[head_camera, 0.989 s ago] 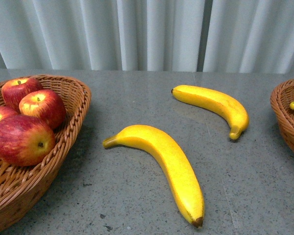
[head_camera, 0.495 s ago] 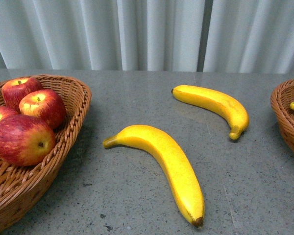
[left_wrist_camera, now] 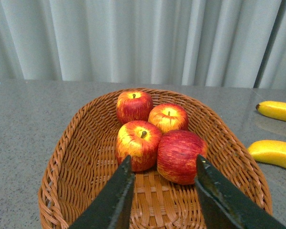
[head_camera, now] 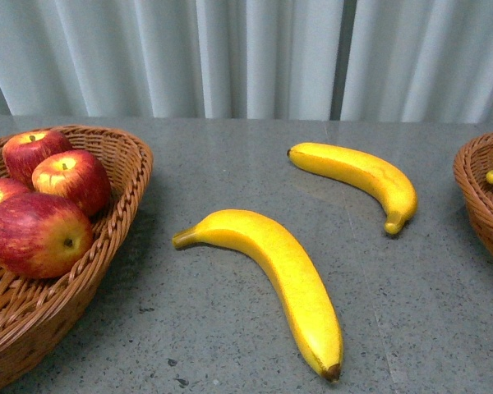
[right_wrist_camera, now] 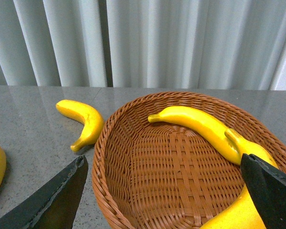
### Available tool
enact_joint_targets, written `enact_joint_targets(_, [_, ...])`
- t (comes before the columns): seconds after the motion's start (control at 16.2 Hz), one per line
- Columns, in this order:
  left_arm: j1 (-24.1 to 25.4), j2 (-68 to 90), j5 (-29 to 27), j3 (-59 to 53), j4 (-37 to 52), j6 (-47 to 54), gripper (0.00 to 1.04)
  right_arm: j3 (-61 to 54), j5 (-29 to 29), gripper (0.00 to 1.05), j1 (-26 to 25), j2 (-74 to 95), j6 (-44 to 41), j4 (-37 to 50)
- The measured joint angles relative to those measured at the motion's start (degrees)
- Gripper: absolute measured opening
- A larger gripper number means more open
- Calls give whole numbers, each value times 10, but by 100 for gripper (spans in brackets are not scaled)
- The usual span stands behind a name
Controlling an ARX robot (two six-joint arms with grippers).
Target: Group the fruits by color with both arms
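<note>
- A grey speckled stone bench [head_camera: 230, 164] runs back to a pale pleated curtain [head_camera: 246, 57] behind its far edge.
- A brown oval wicker basket [head_camera: 123, 205] sits at the bench's left edge. It holds four glossy red apples streaked with yellow [head_camera: 37, 234], packed together and touching. Three show their brown stems upward and the largest lies tipped on its side.
- The left gripper [left_wrist_camera: 163, 162] hangs over the near end of this basket. Its two black tapered fingers [left_wrist_camera: 109, 200] are spread apart, hold nothing and are clear of the apples.
- A long curved bright yellow banana [head_camera: 279, 271] lies on bare bench near the middle. Its dark tip points toward the near edge and its other end points toward the apple basket.
- A shorter curved yellow banana [head_camera: 357, 174] lies closer to the far edge and the right edge, well apart from the long one.
- A second brown wicker basket [head_camera: 476, 197] stands at the bench's right edge, with more yellow bananas inside [right_wrist_camera: 195, 125].
- One of these lies along the basket's far wall and another touches its end. A gripper finger partly hides them, so their number cannot be told.
- The right gripper [right_wrist_camera: 163, 160] hangs over the near part of this second basket. Its black fingers [right_wrist_camera: 52, 200] are spread wide and grip nothing. One finger is above the bench just outside the rim and the other is above the bananas.
</note>
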Motion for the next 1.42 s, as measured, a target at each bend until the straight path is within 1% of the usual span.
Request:
enact_joint_targets(0.06, [0, 0, 0, 0, 0, 0, 49, 0, 0, 98, 0, 0, 0, 0])
enact_joint_targets(0.12, [0, 0, 0, 0, 0, 0, 60, 0, 0, 98, 0, 0, 0, 0])
enact_joint_targets(0.25, [0, 0, 0, 0, 0, 0, 87, 0, 0, 98, 0, 0, 0, 0])
enact_joint_targets(0.31, [0, 0, 0, 0, 0, 0, 98, 0, 0, 98, 0, 0, 0, 0])
enact_joint_targets(1.42, [0, 0, 0, 0, 0, 0, 98, 1, 0, 98, 0, 1, 9, -9])
